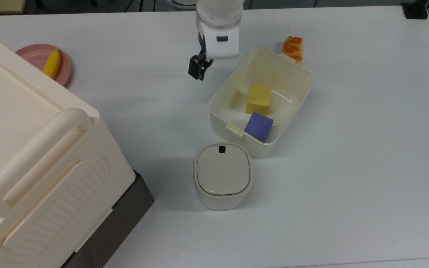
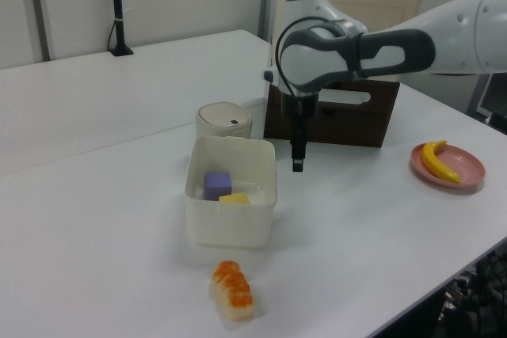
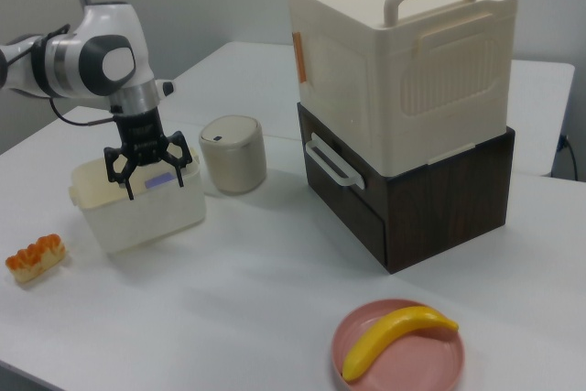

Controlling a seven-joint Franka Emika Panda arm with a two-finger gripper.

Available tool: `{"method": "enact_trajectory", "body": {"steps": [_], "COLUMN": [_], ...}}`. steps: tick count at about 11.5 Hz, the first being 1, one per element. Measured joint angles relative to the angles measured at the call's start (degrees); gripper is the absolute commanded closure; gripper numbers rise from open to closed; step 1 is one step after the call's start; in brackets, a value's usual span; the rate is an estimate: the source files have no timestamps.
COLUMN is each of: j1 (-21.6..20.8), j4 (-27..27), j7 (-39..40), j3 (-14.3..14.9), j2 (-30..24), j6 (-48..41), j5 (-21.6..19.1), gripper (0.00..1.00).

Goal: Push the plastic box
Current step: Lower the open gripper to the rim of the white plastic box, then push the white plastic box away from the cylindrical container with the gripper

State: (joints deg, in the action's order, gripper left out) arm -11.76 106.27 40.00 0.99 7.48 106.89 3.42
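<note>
The plastic box (image 1: pixel 232 81) is a cream lidless tub lying at an angle in the middle of the table, also seen as the plastic box (image 2: pixel 230 223) and the plastic box (image 3: pixel 146 215). A yellow block (image 1: pixel 258 98) and a purple block (image 1: pixel 259 126) lie inside it. My gripper (image 1: pixel 210 61) hangs just off the box's long wall on the top view's left, apart from it. One black finger (image 1: pixel 197 70) shows beside the white hand. In the right view my gripper (image 3: pixel 154 176) is open with nothing between its fingers. In the left view it hangs above the table right of the box rim.
A lidded round-cornered bin (image 1: pixel 222 175) stands close to the box's near short end. A sushi piece (image 1: pixel 293 47) lies at its far end. A huge cream case (image 1: pixel 32 167) on a dark base fills the top view's left. A pink plate (image 1: pixel 37 54) holds a banana (image 1: pixel 52 63).
</note>
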Motion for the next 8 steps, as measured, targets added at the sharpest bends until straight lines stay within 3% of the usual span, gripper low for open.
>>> {"method": "enact_trajectory", "body": {"steps": [8], "j1": [-1.5], "j4": [1.6], "j7": [0.0], "j3": [0.0], "j2": [2.1], "j6": [0.7], "j5": [2.1], "gripper": [0.0]}}
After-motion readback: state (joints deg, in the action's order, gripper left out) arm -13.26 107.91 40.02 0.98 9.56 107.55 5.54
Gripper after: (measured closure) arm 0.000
